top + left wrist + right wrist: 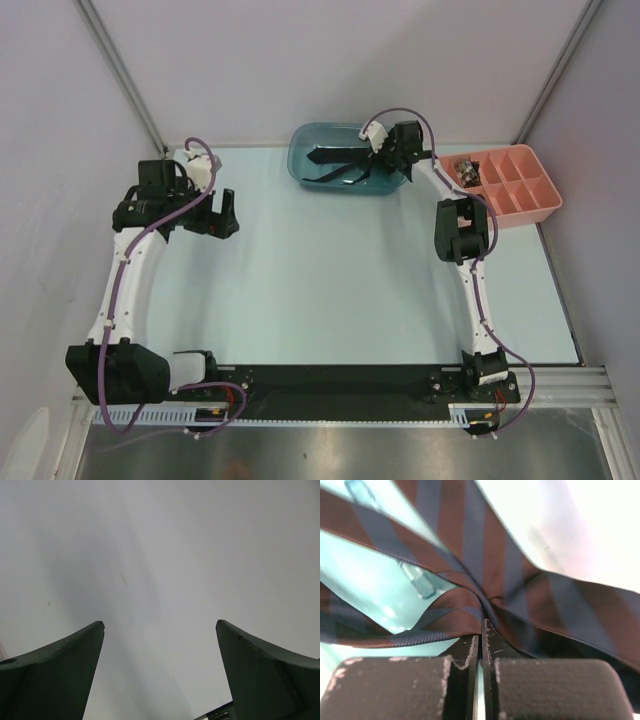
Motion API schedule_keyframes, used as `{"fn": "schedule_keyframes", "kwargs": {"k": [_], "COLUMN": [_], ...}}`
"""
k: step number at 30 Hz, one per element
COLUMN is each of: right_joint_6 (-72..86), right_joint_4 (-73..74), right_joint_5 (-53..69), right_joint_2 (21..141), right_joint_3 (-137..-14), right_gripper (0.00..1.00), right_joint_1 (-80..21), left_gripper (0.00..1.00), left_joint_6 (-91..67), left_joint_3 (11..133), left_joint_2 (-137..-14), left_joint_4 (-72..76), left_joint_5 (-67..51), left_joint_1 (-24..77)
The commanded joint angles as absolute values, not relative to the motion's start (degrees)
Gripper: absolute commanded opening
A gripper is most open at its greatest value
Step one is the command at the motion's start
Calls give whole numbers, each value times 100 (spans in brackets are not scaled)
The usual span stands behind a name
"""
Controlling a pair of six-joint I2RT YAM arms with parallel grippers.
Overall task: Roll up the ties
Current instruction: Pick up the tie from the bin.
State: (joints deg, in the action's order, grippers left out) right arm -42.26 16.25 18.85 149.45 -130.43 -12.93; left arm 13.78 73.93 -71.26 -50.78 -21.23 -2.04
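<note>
Tie [485, 555], striped brown and navy, lies bunched in teal bin [300, 152] at far edge of worktop [330, 290]; right gripper [481, 628] pinched shut on its fabric. Left gripper [160, 622] spread wide, holding nothing, over worktop's left side, well apart from bin.

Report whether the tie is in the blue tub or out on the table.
In the tub: the tie lies inside its walls, with the right tool shut on a fold of it.
</note>
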Motion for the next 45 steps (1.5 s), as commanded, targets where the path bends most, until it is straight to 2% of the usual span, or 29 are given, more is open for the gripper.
{"fn": "schedule_keyframes", "kwargs": {"k": [1,25,45], "right_joint_6": [-3841,-2602,-1819], "right_joint_4": [1020,528,132], "right_joint_5": [1898,2048,1626], "right_joint_2": [14160,12464,11215], "right_joint_3": [-13078,-13166,-14361], "right_gripper": [0,0,0], "right_joint_1": [-1257,-1450,-2083], "left_gripper": [100,100,99], "left_joint_6": [1503,1433,1371], "left_joint_3": [7673,7822,7646], "left_joint_2": [-7189,-7251,-6917], "left_joint_4": [-5036,-4465,-3912], "left_joint_5": [-2294,-2935,-3744], "left_joint_1": [-246,-272,-272]}}
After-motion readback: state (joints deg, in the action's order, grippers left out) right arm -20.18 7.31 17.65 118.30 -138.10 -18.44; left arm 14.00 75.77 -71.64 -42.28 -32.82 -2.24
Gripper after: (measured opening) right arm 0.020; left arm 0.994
